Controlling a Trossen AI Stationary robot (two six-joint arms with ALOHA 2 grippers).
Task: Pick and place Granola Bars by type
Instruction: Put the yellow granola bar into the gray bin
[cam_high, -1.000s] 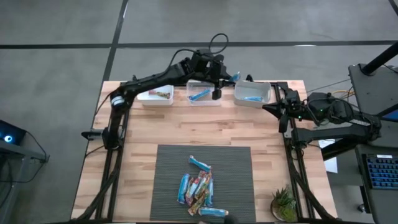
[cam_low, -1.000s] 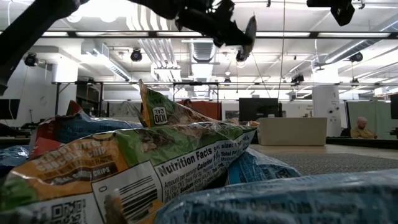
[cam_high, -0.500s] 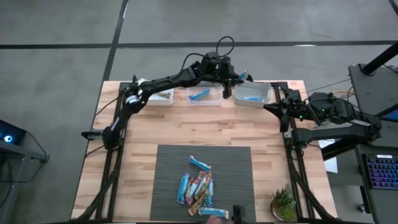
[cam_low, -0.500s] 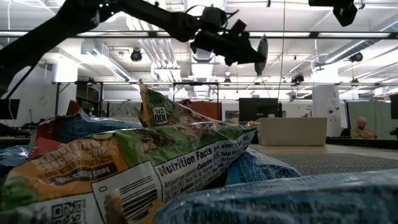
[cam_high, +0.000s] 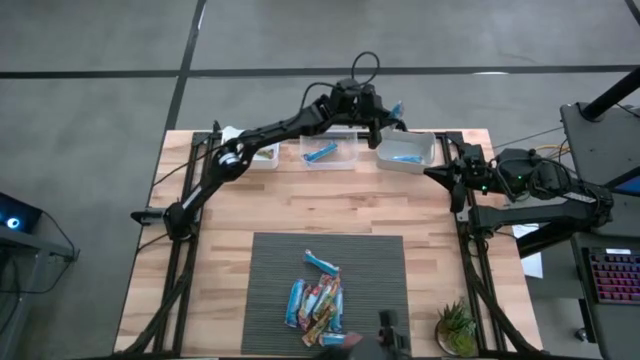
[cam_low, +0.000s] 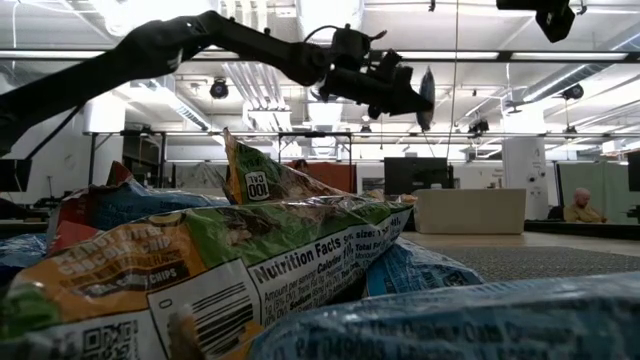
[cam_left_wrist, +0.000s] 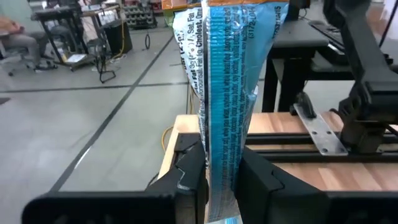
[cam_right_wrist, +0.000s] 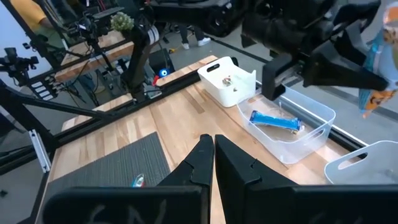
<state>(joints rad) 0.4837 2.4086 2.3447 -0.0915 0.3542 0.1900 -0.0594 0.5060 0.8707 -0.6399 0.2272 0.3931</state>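
Note:
My left gripper (cam_high: 385, 117) reaches over the table's far edge, above the far left corner of the right-hand clear bin (cam_high: 405, 150), and is shut on a blue granola bar (cam_high: 395, 108). That bin holds one blue bar (cam_right_wrist: 273, 120). The middle bin (cam_high: 328, 150) holds another blue bar, and the left bin (cam_high: 255, 155) a multicoloured one. Several blue and multicoloured bars lie piled (cam_high: 318, 300) on the dark mat. My right gripper (cam_right_wrist: 209, 144) is shut and waits at the table's right edge. My left gripper pinches the blue bar (cam_left_wrist: 221, 134) between its two fingers (cam_left_wrist: 186, 168), which lie flat against the wrapper's two faces near one end. The rest of the bar stands out past the fingertips. It is lifted clear and shows upright and edge-on in the low view (cam_low: 428, 95).
The three bins stand in a row along the far edge. A small potted plant (cam_high: 458, 325) sits at the near right corner. Bare wood lies between the mat (cam_high: 270, 270) and the bins. A person (cam_low: 578, 205) sits far off in the room.
My left gripper has carried the blue bar toward the table's right along the far edge, from above the middle bin to above the right-hand bin, staying shut on it. The bins, the pile and my right arm have kept still.

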